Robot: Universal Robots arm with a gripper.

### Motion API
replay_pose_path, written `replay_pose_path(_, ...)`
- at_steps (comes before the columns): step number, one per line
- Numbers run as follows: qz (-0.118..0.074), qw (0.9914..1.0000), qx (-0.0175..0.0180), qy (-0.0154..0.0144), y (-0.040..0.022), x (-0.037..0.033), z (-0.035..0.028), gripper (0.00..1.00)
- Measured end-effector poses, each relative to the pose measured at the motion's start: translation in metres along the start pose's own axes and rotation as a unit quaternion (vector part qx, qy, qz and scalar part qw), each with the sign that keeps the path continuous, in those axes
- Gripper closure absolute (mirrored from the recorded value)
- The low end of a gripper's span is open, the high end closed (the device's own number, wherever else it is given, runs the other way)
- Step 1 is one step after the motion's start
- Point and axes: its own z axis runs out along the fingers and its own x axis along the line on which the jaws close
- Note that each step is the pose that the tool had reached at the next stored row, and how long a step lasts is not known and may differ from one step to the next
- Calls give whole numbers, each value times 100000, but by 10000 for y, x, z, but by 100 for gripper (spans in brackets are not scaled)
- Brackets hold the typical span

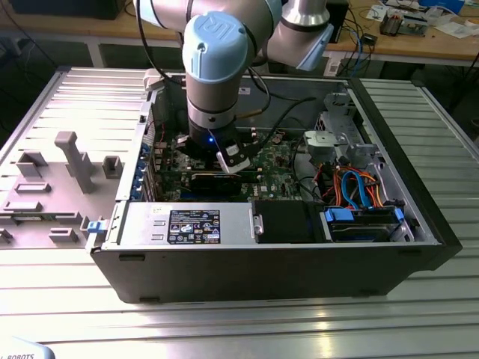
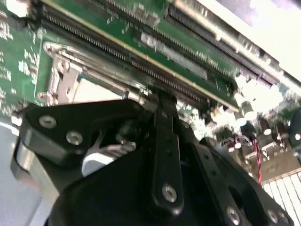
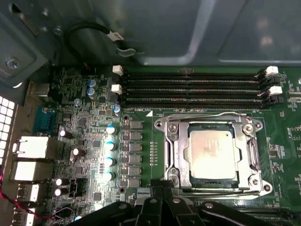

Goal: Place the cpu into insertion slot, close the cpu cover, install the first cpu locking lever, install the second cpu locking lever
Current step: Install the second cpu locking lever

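Here the arm reaches down into the open computer case [image 1: 419,224], its gripper [image 1: 233,161] low over the green motherboard [image 1: 281,161] near the middle of the case floor in the exterior view. In the first wrist view the cpu [image 3: 210,154] lies flat inside the insertion slot [image 3: 210,184], its silvery-grey top showing through the square window of the cpu cover [image 3: 178,155], which lies down over the socket as a metal frame around the chip. A thin locking lever [image 3: 197,116] runs along the socket's edge on the side facing the long black memory slots [image 3: 193,87]; whether it is latched cannot be told. The socket sits on the motherboard between those memory slots and the black links of the gripper [image 3: 160,207], which come in at the board's near edge just beside the socket rim. In the second wrist view the gripper [image 2: 162,101] hangs close over the same corner of the socket frame [image 2: 63,77], one dark finger [image 2: 165,141] pointing at the edge beside a memory slot [image 2: 136,63]; the fingers are closed, and nothing can be seen held between them. On the exterior view's left, grey fixtures [image 1: 71,157] stand on the ribbed metal table [image 1: 224,329] outside the case
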Motion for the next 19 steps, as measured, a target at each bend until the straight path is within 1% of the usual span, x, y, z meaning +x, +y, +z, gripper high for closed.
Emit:
replay_pose_path(1,2,100000,51,23,11,2,-39,89)
replay_pose_path(4,6,100000,118,20,22,4,-72,89)
replay_pose_path(6,10,100000,132,17,40,6,-135,89)
replay_pose_path(7,8,100000,132,19,56,8,-192,89)
replay_pose_path(8,10,100000,133,18,66,9,-227,89)
replay_pose_path(10,13,100000,144,24,80,11,-277,89)
replay_pose_path(19,10,100000,137,21,83,11,-288,89)
